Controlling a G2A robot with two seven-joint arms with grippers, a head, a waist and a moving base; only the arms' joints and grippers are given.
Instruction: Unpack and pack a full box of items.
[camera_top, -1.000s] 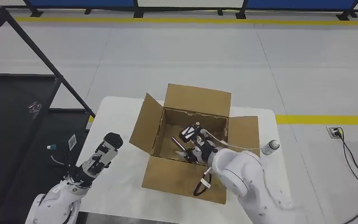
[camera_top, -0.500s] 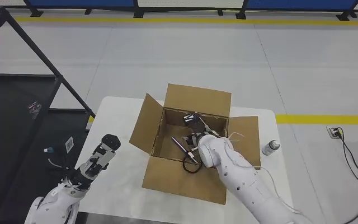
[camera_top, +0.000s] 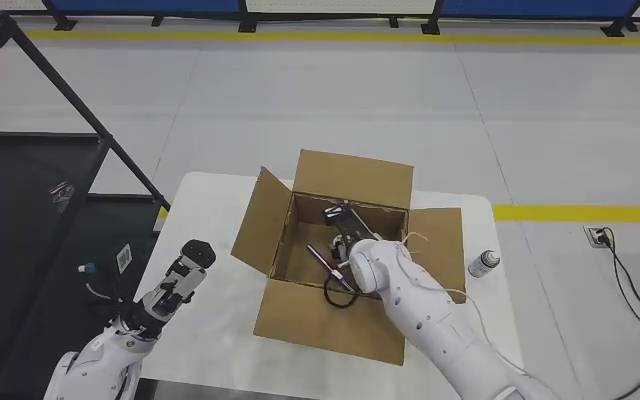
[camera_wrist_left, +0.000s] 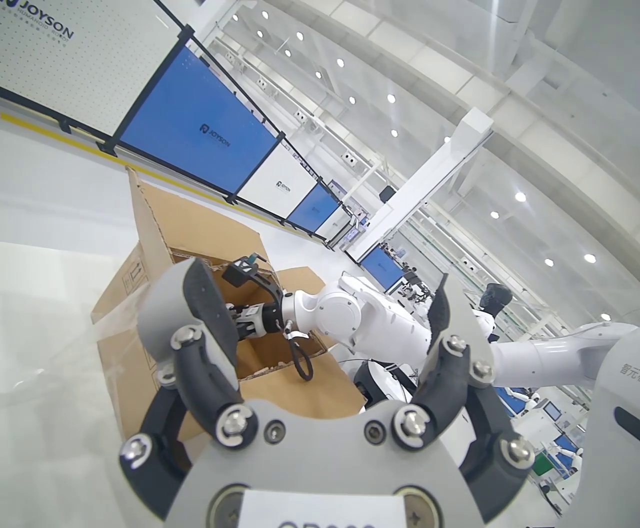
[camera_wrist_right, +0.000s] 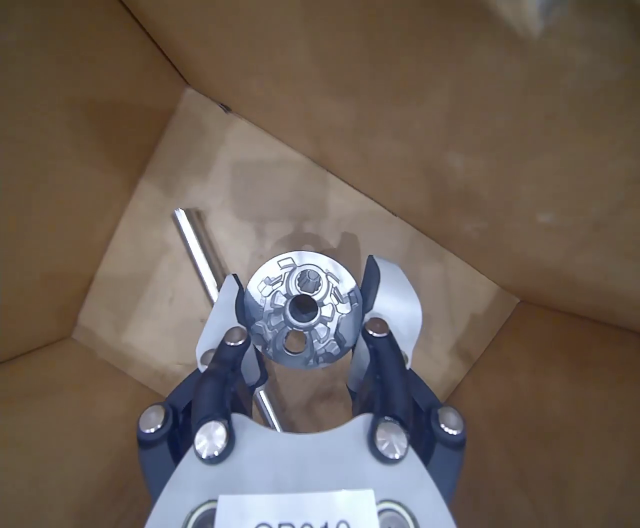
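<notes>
the left gripper (camera_wrist_left: 320, 320) hangs released and holding nothing, fingers (camera_wrist_left: 202, 305) spread wide, above the white table (camera_top: 210, 200). the open cardboard box (camera_top: 330, 320) stands well off to its far side, flaps folded out. the right gripper (camera_wrist_right: 302, 300) is down inside that box, clenched on a round metal disc (camera_wrist_right: 303, 318) with a centre hole and cast ribs. its two fingers (camera_wrist_right: 230, 310) press on opposite edges of the disc, which faces up towards the wrist with the brown box floor beneath it. a thin metal rod (camera_wrist_right: 197, 250) lies flat on the box floor just beside one finger and runs on beneath the gripper. beyond the box's right flap, well apart from the right gripper, a small bottle (camera_top: 483, 263) stands upright on the table.
</notes>
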